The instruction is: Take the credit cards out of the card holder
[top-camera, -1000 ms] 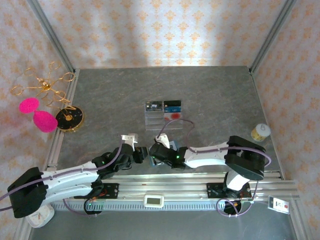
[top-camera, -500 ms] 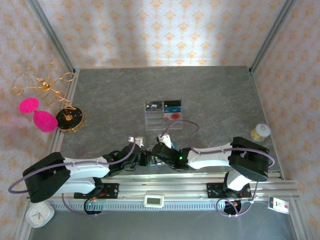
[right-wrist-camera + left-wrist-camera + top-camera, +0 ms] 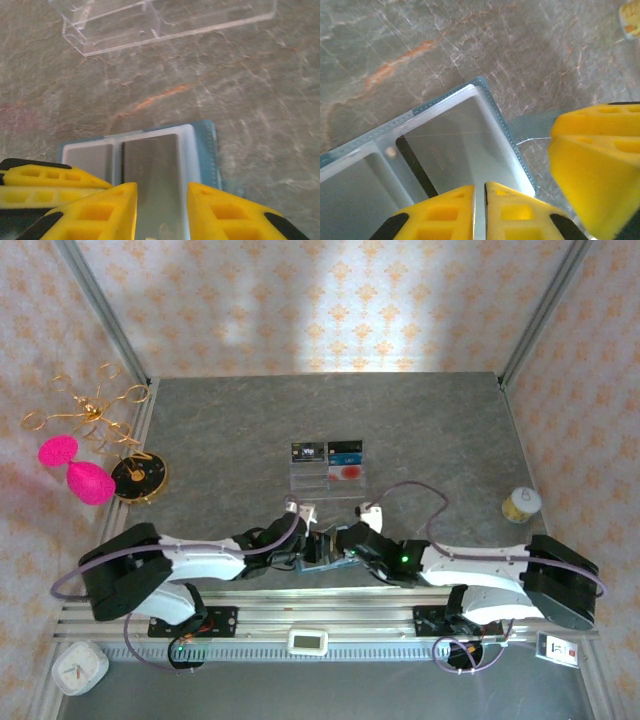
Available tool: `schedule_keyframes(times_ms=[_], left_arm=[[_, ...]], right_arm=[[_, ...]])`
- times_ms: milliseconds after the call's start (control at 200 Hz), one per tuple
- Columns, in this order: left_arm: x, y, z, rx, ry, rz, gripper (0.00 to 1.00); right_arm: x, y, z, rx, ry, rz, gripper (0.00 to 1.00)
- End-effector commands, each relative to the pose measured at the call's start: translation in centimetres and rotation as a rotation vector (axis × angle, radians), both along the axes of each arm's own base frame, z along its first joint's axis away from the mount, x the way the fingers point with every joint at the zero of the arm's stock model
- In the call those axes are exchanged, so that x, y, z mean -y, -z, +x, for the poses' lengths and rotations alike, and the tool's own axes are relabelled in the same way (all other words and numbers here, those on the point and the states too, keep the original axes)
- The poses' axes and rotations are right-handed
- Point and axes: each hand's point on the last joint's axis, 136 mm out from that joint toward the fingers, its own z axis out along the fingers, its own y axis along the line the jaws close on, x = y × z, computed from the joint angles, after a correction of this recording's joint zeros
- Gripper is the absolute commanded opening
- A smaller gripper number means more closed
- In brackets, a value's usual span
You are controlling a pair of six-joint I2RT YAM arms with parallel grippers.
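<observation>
The right gripper [image 3: 161, 192] has just parted its jaws astride the card holder [image 3: 192, 150] while the left gripper [image 3: 480, 189] pinches its near edge, which probably sets up a card pull.

Card holder [image 3: 324, 552] on the table [image 3: 430, 430] by the near edge, left gripper [image 3: 308, 540] at its left, right gripper [image 3: 343, 542] at its right, tray [image 3: 328, 483] behind it, cards [image 3: 308, 452] in the tray, jar [image 3: 521, 505] far right.

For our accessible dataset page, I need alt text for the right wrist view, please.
The right gripper, its yellow jaws apart, is poised over an open teal card holder with clear pockets, which lies on a grey marbled table. A clear plastic tray lies beyond it.
</observation>
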Motion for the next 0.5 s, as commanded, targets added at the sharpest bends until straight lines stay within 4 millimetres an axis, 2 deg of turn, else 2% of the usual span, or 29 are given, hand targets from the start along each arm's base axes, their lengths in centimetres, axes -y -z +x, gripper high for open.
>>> schedule_keyframes(times_ms=[0, 95, 200, 360, 496], left_arm=[[0.3, -0.6, 0.6, 0.024, -0.003, 0.021, 0.13], [-1.0, -2.0, 1.1, 0.069, -0.058, 0.027, 0.16], [-2.5, -2.5, 1.2, 0.086, -0.099, 0.046, 0.18], [-3.5, -0.1, 0.3, 0.023, -0.107, 0.077, 0.23], [-5.1, 1.5, 0.3, 0.014, -0.164, 0.113, 0.27]], right_arm=[[-0.7, -0.4, -0.2, -0.005, -0.059, 0.046, 0.29], [-1.4, -0.2, -0.1, -0.014, -0.102, 0.048, 0.29], [-1.5, 1.5, 0.4, -0.046, -0.107, 0.012, 0.27], [-1.2, 3.6, 0.8, -0.091, -0.085, -0.026, 0.17], [-2.0, 4.9, -0.2, -0.141, -0.128, 0.025, 0.08]])
